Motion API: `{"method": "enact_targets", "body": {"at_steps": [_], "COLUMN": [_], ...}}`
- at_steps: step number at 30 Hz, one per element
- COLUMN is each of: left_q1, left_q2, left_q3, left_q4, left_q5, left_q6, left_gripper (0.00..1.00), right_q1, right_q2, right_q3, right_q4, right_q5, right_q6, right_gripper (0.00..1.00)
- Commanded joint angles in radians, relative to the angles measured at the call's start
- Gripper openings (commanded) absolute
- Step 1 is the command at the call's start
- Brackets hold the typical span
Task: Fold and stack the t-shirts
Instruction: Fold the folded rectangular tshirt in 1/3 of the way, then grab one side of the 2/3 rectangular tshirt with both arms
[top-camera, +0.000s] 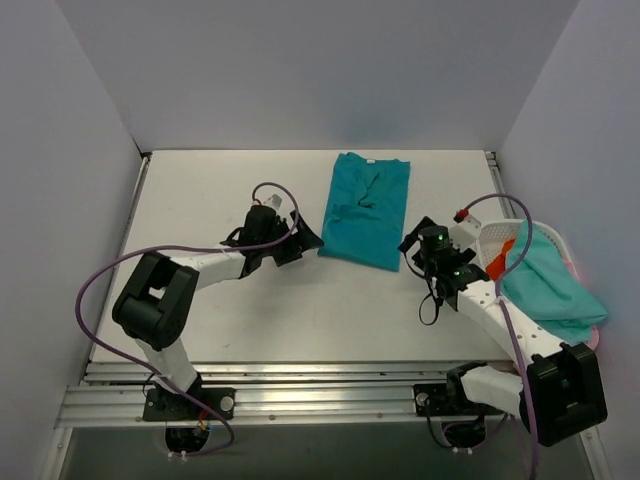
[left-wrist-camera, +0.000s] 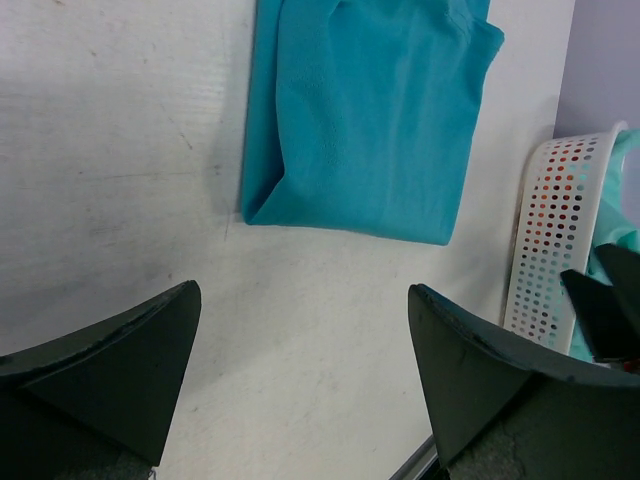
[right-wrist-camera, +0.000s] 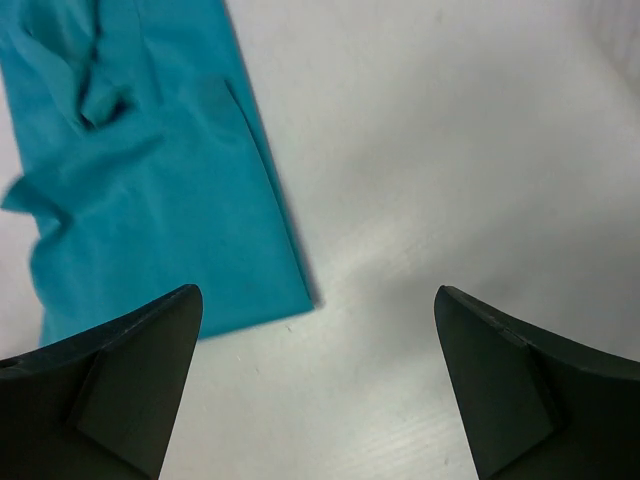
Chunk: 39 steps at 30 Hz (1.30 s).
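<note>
A deep teal t-shirt (top-camera: 365, 210) lies folded lengthwise on the white table, at the back centre. It also shows in the left wrist view (left-wrist-camera: 365, 115) and the right wrist view (right-wrist-camera: 150, 190). My left gripper (top-camera: 303, 240) is open and empty, just left of the shirt's near corner. My right gripper (top-camera: 415, 250) is open and empty, just right of that near edge. A paler aqua shirt (top-camera: 545, 285) hangs over the basket, with orange-red cloth (top-camera: 502, 258) and a pink edge (top-camera: 597, 335) beside it.
A white lattice basket (top-camera: 490, 240) stands at the right table edge; it shows in the left wrist view (left-wrist-camera: 550, 240). Grey walls close in the back and sides. A metal rail runs along the near edge (top-camera: 300, 375).
</note>
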Motion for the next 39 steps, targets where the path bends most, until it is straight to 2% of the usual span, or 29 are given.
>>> {"method": "enact_targets", "body": {"at_steps": [1, 3, 6, 13, 22, 24, 25, 28, 31, 35, 39], "left_q1": [-0.018, -0.032, -0.049, -0.054, -0.041, -0.04, -0.04, -0.037, -0.037, -0.038, -0.041], "left_q2": [0.066, 0.103, 0.131, 0.151, 0.2, 0.208, 0.211, 0.212, 0.215, 0.228, 0.241], "left_q3": [0.055, 0.075, 0.095, 0.118, 0.15, 0.155, 0.155, 0.154, 0.149, 0.147, 0.141], "left_q4": [0.101, 0.129, 0.132, 0.118, 0.113, 0.115, 0.115, 0.121, 0.129, 0.141, 0.162], "left_q5": [0.003, 0.013, 0.007, -0.019, -0.019, -0.017, -0.017, -0.016, -0.017, -0.023, -0.028], "left_q6": [-0.055, -0.078, -0.087, -0.084, -0.078, -0.078, -0.078, -0.08, -0.086, -0.097, -0.117], "left_gripper": [0.93, 0.92, 0.92, 0.91, 0.91, 0.91, 0.91, 0.91, 0.91, 0.91, 0.88], "right_q1": [0.024, 0.024, 0.038, 0.067, 0.065, 0.062, 0.062, 0.062, 0.062, 0.062, 0.062], "right_q2": [0.015, 0.056, 0.157, 0.314, 0.409, 0.408, 0.406, 0.385, 0.36, 0.34, 0.345], "right_q3": [-0.096, -0.131, -0.159, -0.165, -0.13, -0.129, -0.129, -0.132, -0.133, -0.142, -0.144], "right_q4": [0.016, 0.107, 0.196, 0.323, 0.353, 0.35, 0.342, 0.321, 0.298, 0.288, 0.288], "right_q5": [-0.104, -0.202, -0.258, -0.288, -0.282, -0.273, -0.27, -0.25, -0.225, -0.212, -0.209], "right_q6": [0.075, 0.082, 0.094, 0.105, 0.096, 0.095, 0.099, 0.101, 0.101, 0.101, 0.101], "right_gripper": [0.97, 0.96, 0.94, 0.94, 0.88, 0.81, 0.72, 0.56, 0.35, 0.23, 0.16]}}
